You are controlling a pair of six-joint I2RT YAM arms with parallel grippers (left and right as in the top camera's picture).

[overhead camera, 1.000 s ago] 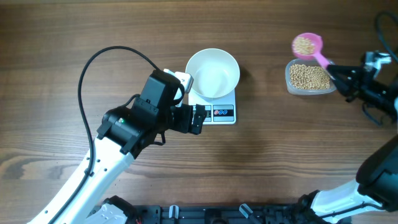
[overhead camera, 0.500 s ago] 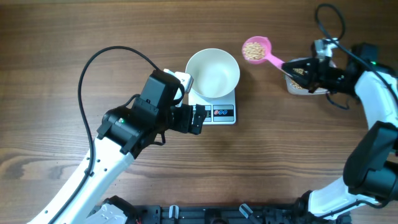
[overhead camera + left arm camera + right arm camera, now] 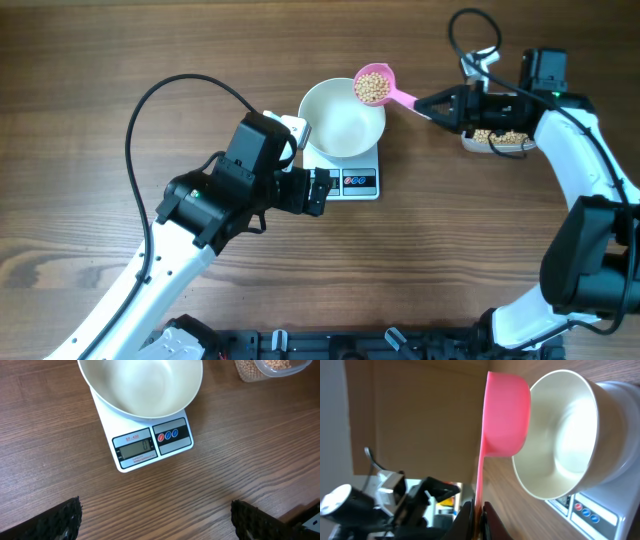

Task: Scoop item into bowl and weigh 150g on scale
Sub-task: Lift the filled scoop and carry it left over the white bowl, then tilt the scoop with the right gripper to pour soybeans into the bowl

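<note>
Overhead: wood-grain table (image 3: 120, 50); the white bowl (image 3: 340, 122) sits on the scale (image 3: 362, 184) at centre. Left tool (image 3: 321, 192) is held high at the scale's front-left corner, fingers spread wide, gripping nothing; its black cable (image 3: 175, 85) loops over the table behind it. Right tool (image 3: 432, 103) reaches in from the right, shut tight on the handle of a pink scoop (image 3: 386, 92). The scoop's cup is held over the bowl's far-right rim, loaded with beans (image 3: 373, 87). More beans lie in the clear tub (image 3: 497, 139), under the right arm and well right of the bowl. Left wrist: bowl seen from above, its inside plain white, overhanging the back of the scale. The grey display (image 3: 134, 448) and coloured buttons (image 3: 169, 435) face the camera. Two dark fingertips (image 3: 60, 520) sit at the lower corners, far apart, bare table between. Tub edge with beans at top right. Right wrist: fingers pinched together on the scoop's thin handle; cup seen from the side, just beside the bowl's rim; whether they touch, cannot tell.
</note>
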